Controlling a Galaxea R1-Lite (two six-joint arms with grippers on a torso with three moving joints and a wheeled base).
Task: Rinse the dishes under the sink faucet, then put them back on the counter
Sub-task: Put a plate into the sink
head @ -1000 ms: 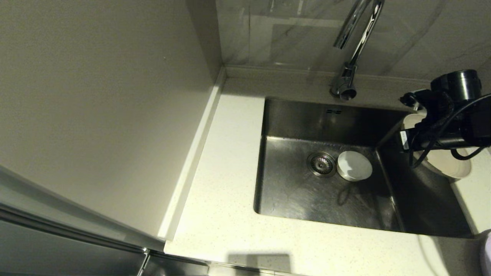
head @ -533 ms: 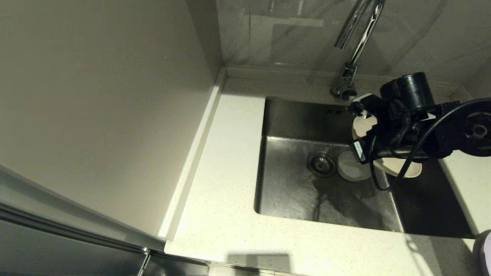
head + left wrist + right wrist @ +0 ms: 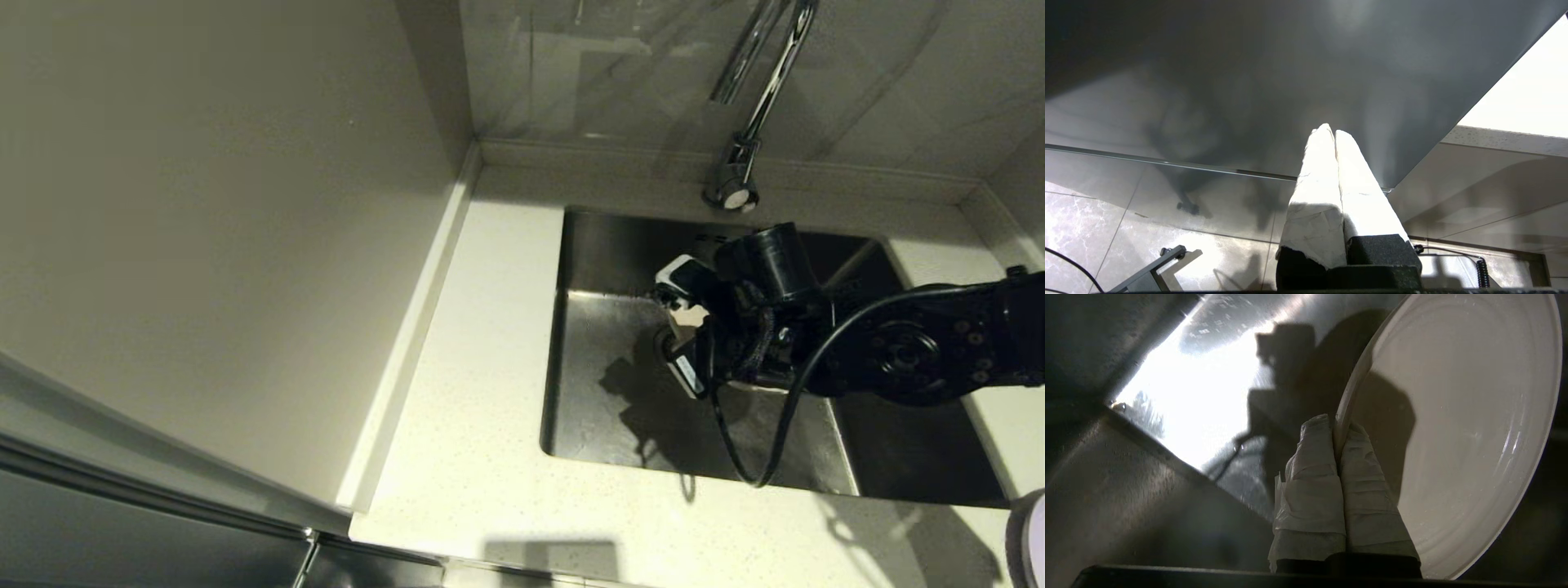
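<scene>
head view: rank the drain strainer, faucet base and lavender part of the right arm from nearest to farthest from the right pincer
1. Drain strainer: in the sink, just beneath the right pincer, which grips the cream plate.
2. Faucet base: on the counter's back edge.
3. Lavender part of the right arm: at the counter's near right corner.

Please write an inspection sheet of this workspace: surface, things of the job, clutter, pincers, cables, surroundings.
Surface: speckled counter around a steel sink.
Job's things: cream plate held by its rim over the sink basin; bowl hidden; faucet behind the sink, no water seen.
Clutter: nothing seen.
Pincers: right pincer shut on the cream plate; left pincer shut, empty, parked below the counter's level.
Cables: black cable loops from the right arm over the sink.
Surroundings: grey wall panel on the left, marble backsplash behind.
</scene>
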